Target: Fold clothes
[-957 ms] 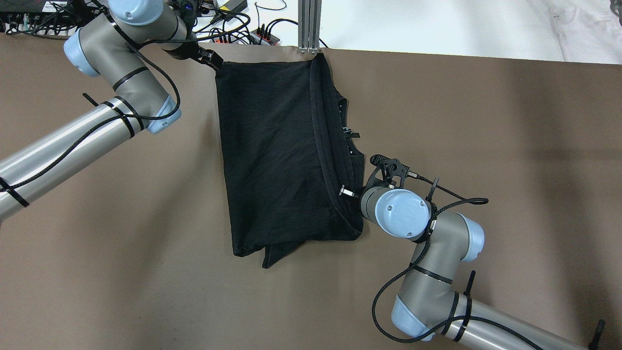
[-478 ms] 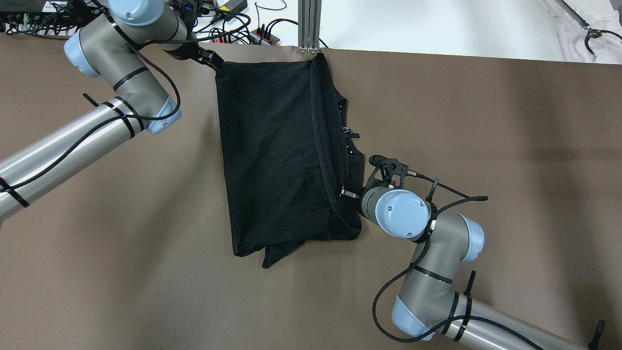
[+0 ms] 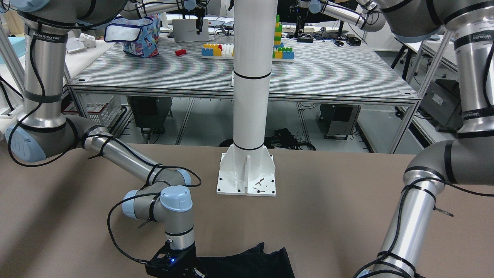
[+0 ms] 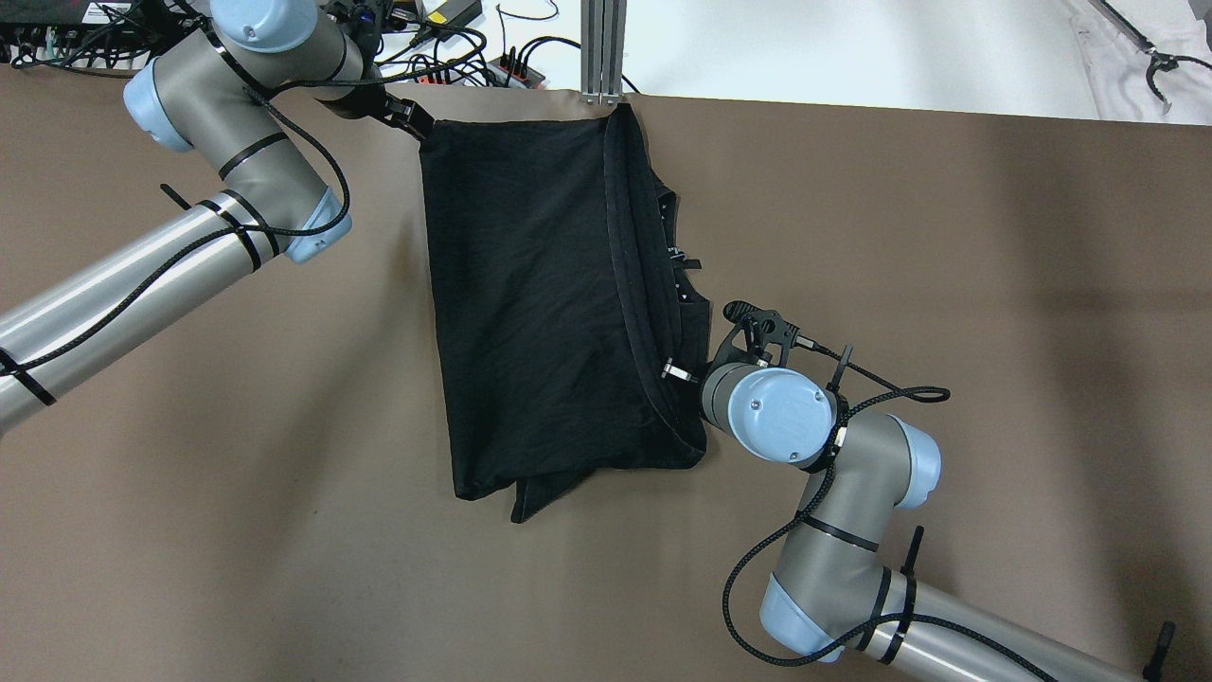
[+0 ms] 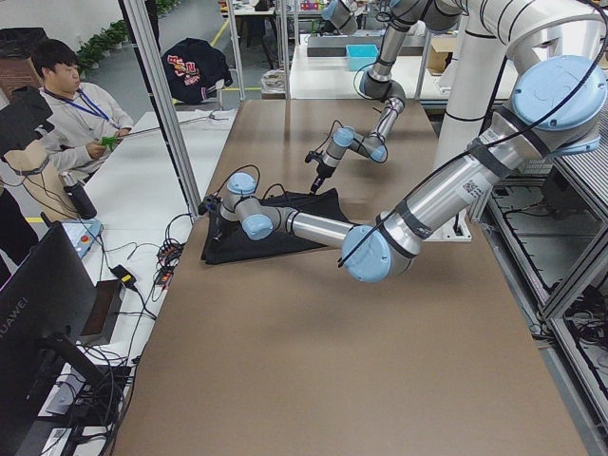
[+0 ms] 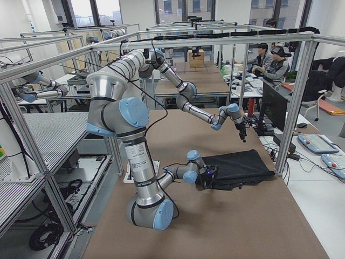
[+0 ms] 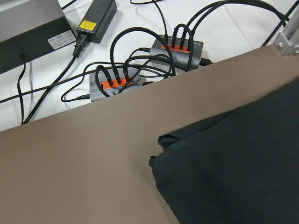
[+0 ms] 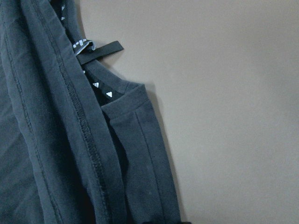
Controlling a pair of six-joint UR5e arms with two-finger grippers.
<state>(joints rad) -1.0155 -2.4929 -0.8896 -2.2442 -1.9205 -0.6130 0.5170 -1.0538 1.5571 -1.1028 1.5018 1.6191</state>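
Note:
A black garment [image 4: 540, 303] lies folded on the brown table, its hemmed edge and neck label along its right side [image 8: 46, 140]. Its near end also shows in the front-facing view [image 3: 251, 264]. My left gripper [image 4: 417, 121] is at the garment's far left corner, by the table's back edge. The left wrist view shows that corner [image 7: 161, 149] flat on the table, with no fingers in frame. My right gripper [image 4: 684, 371] is low at the garment's right edge, mostly hidden under its wrist. I cannot tell whether the left gripper is open or shut; the right is about half open.
Power hubs and cables [image 7: 173, 46] lie just past the table's back edge. A metal post [image 4: 603, 47] stands behind the garment's far right corner. The white pole base [image 3: 247, 173] is on the table's robot side. An operator [image 5: 66, 114] sits beyond the far edge.
Both arms shifted only a few pixels; the left gripper stayed put at the corner. The garment has not visibly moved.

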